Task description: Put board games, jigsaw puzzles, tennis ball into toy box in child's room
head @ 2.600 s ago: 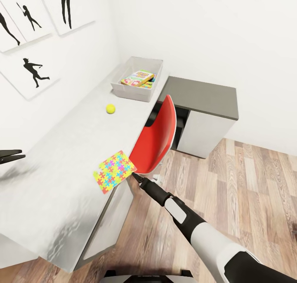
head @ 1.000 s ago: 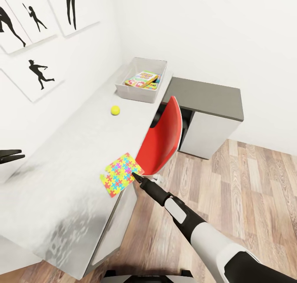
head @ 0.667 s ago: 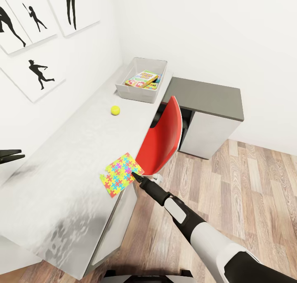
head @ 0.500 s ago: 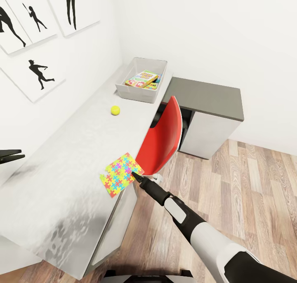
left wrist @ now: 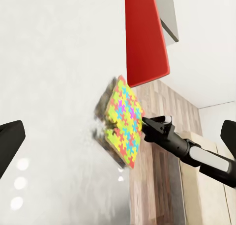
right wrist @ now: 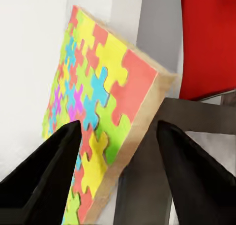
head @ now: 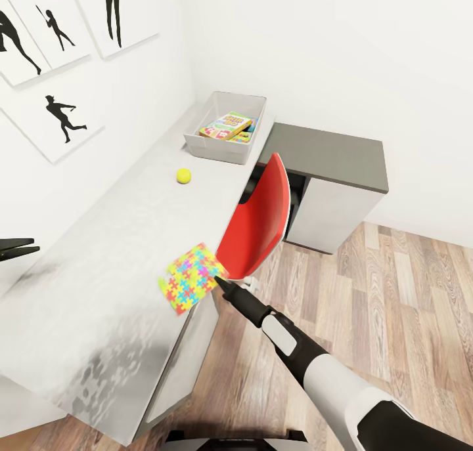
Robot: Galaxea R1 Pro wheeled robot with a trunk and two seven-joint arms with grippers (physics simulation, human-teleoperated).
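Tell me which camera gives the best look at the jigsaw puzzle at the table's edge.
The right wrist view: the jigsaw puzzle is close up, its pieces and thick edge plain between the open right gripper fingers. The head view shows it small, overhanging the table edge. The left wrist view shows it from farther off, beside the red chair.

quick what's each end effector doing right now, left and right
Left end effector: open, holding nothing, fingers spread wide above the table.
Right end effector: open, fingers straddling the edge of the jigsaw puzzle, not yet closed on it.
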